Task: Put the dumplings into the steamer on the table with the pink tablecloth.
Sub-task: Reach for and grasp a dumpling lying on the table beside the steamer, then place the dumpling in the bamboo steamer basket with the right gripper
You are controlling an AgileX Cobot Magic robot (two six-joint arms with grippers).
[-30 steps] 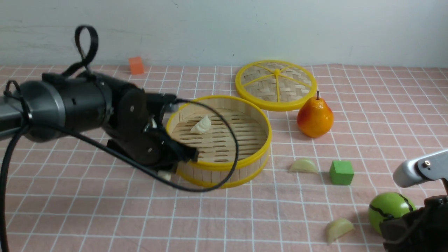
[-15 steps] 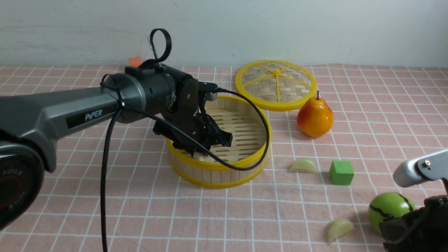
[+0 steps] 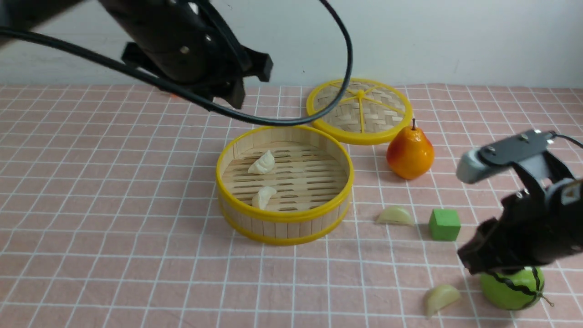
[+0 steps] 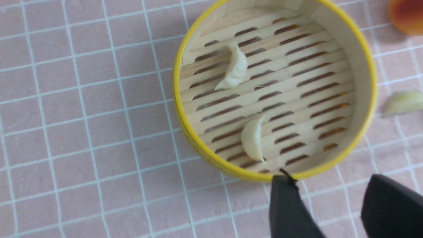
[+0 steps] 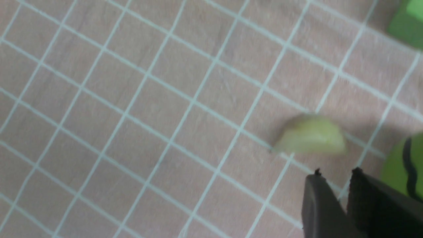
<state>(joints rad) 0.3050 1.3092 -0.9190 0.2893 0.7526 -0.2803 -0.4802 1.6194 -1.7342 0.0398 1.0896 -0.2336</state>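
Two dumplings (image 3: 262, 162) lie in the steamer (image 3: 284, 217) below my open, empty left gripper (image 4: 327, 185); the nearest loose dumpling (image 5: 310, 135) rests on the pink tablecloth (image 5: 132, 99) just ahead of my right gripper (image 5: 335, 173), whose jaws are slightly parted and empty, its long axis spanning jaw to jaw.

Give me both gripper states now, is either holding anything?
Left gripper: open, holding nothing.
Right gripper: open, though the jaws are only narrowly apart; holding nothing.

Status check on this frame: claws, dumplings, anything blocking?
Left claw open, empty, high by the steamer. Right claw slightly parted, empty, by near dumpling. Two dumplings in steamer, two on cloth. Green ball crowds the near one.
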